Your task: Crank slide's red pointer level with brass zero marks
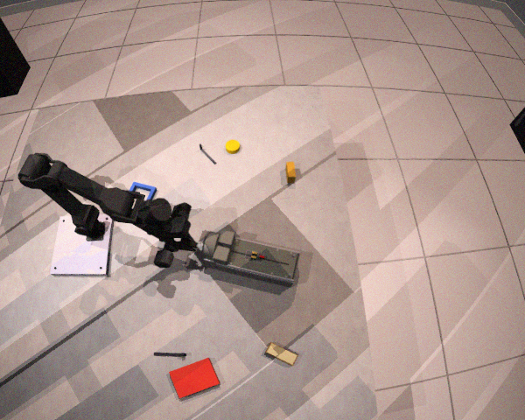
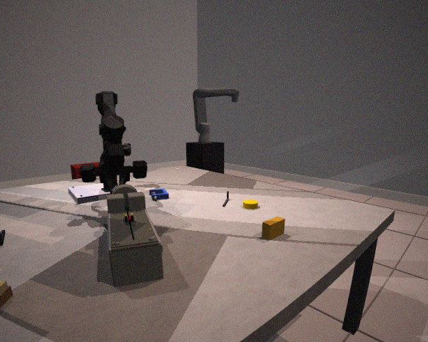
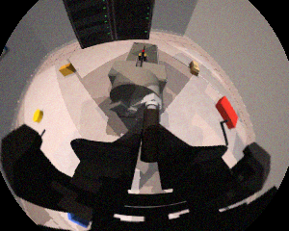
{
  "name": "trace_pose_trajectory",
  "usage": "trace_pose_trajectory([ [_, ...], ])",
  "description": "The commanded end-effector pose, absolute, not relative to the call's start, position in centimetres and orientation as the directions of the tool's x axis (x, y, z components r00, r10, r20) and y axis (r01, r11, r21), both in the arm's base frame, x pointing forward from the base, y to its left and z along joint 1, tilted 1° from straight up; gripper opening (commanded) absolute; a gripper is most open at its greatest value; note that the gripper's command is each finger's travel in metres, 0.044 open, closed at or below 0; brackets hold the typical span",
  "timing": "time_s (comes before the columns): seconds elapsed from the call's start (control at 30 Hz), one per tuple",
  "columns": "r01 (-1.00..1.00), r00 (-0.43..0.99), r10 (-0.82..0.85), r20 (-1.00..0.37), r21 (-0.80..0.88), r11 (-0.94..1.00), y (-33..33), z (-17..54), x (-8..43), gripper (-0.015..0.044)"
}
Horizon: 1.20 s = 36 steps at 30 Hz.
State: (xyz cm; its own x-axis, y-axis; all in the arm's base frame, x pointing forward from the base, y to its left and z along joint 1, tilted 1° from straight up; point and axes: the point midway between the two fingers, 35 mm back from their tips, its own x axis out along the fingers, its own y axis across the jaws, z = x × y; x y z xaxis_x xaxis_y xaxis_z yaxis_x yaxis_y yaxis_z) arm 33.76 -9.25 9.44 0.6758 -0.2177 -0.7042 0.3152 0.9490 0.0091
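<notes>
The grey machine point(image 1: 284, 269) point(image 2: 136, 263) point(image 3: 135, 74) lies lengthwise away from the arm, with its crank end at my gripper. My gripper point(image 1: 198, 254) point(image 3: 147, 123) is shut on the dark crank handle point(image 3: 150, 150); in the exterior view the machine's crank end hides the fingertips. The red pointer point(image 1: 261, 256) point(image 2: 130, 218) point(image 3: 144, 50) shows on the slotted top. It appears a little beyond the brass zero marks point(image 1: 254, 255) point(image 3: 143, 56), on the side away from the crank. The small gap is hard to judge.
A blue frame point(image 1: 150, 186) lies near the arm's base plate point(image 1: 80, 253). A yellow disc point(image 1: 232, 146) and an orange block point(image 1: 290, 171) lie on one side; a red block point(image 1: 194, 378), a tan block point(image 1: 281, 353) and a dark rod point(image 1: 170, 354) on the other.
</notes>
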Motion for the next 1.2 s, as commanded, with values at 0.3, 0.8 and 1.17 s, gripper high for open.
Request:
trace_pose_trajectory([
  [0.3,0.315,0.680,-0.216,-0.700,0.014,0.949,-9.11,9.60,33.79,0.0000],
  [0.8,0.315,0.680,-0.216,-0.700,0.014,0.949,-9.10,9.59,33.79,0.0000],
  [1.17,0.315,0.680,-0.216,-0.700,0.014,0.949,-9.10,9.59,33.79,0.0000],
])
